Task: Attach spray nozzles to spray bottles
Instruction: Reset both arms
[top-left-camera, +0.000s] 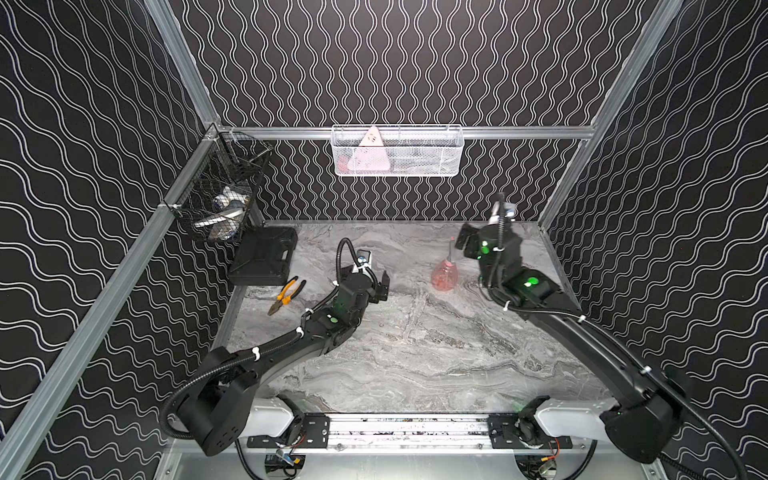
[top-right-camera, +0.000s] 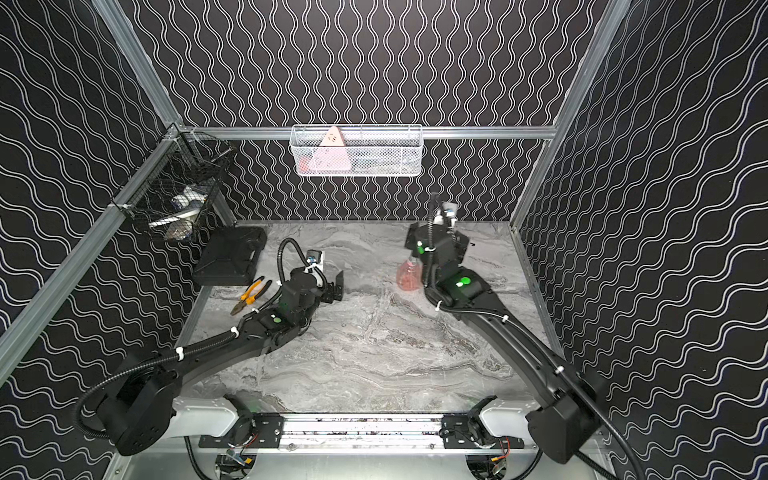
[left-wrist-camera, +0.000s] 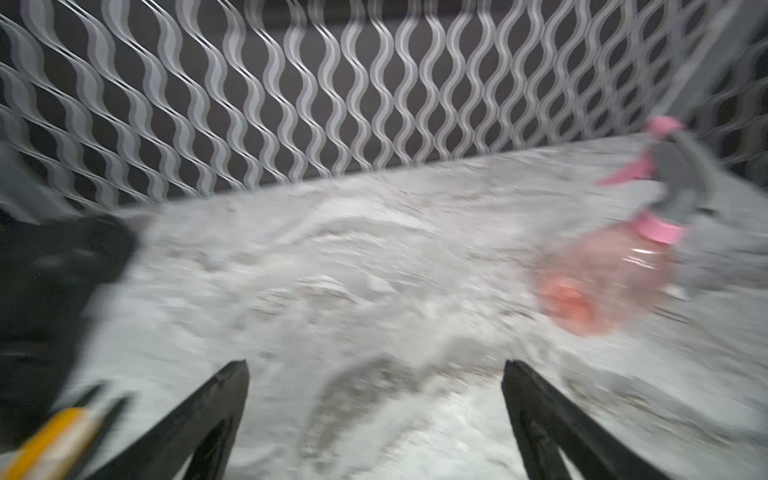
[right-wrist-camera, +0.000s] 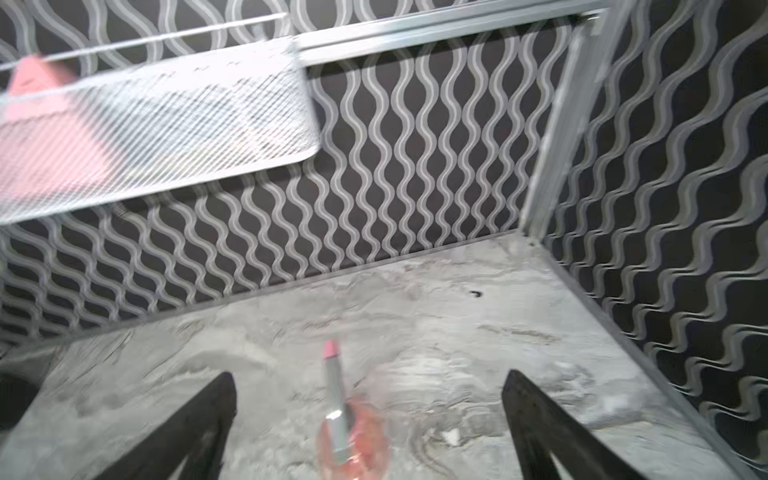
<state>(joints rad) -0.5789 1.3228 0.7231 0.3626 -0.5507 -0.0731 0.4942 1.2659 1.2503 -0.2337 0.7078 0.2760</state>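
Observation:
A translucent pink spray bottle (top-left-camera: 444, 278) stands upright on the marble table at the back right. On its neck sits the spray nozzle (left-wrist-camera: 681, 174), a grey head with a pink collar, trigger and tip. My right gripper (top-left-camera: 464, 243) hangs open high above and to the right of it. In the right wrist view the bottle (right-wrist-camera: 353, 451) and nozzle (right-wrist-camera: 336, 399) lie between the spread fingers of that gripper (right-wrist-camera: 370, 376), touching neither. My left gripper (top-left-camera: 382, 286) is open and empty left of the bottle (left-wrist-camera: 602, 282), with only table between its fingers (left-wrist-camera: 232, 386).
A black case (top-left-camera: 264, 255) and yellow-handled pliers (top-left-camera: 286, 295) lie at the back left. A black wire basket (top-left-camera: 220, 195) hangs on the left rail. A white mesh basket (top-left-camera: 419, 158) on the back wall holds a pale pink triangular plate (top-left-camera: 368, 156).

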